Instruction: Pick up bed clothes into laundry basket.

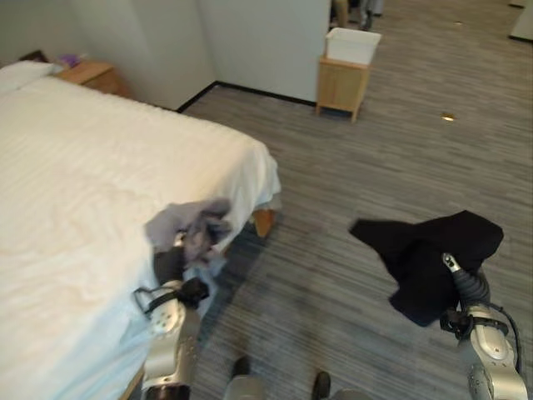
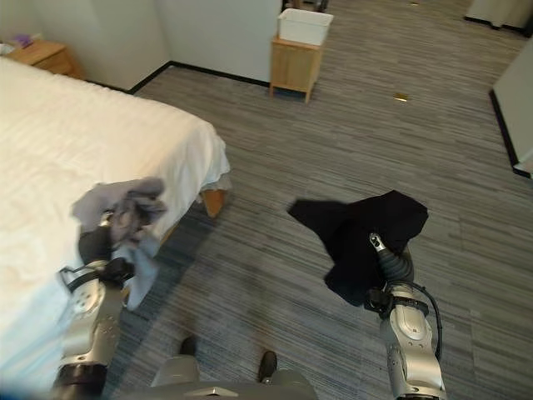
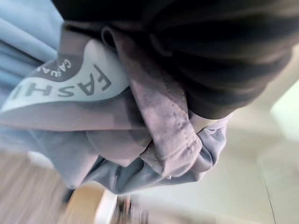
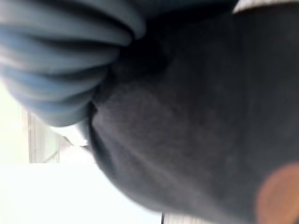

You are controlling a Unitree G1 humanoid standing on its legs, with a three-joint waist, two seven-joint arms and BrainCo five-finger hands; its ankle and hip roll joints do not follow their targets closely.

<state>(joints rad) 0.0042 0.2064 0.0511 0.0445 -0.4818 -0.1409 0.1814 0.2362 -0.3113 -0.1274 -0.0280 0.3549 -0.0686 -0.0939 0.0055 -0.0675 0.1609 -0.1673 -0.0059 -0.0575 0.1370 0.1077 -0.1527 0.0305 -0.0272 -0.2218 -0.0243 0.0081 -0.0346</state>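
Observation:
A grey-lilac garment [image 1: 190, 223] is bunched over my left hand [image 1: 171, 265] at the foot corner of the white bed [image 1: 83, 167], with part of it hanging down beside the mattress. In the left wrist view its folds and a printed label [image 3: 70, 86] lie just past the hand's dark cover. To the right, a black garment [image 1: 433, 250] hangs above the carpet from my raised right hand [image 1: 473, 287], whose thumb tip rests on the cloth. The same black cloth [image 4: 187, 140] covers the hand in the right wrist view.
A white bin [image 1: 352, 43] sits on a small wooden stand [image 1: 341, 87] by the far wall. A wooden nightstand [image 1: 92, 75] is beside the bed's head. A small gold object [image 1: 448, 117] lies on the striped carpet. The bed's wooden leg [image 1: 263, 222] shows at its corner.

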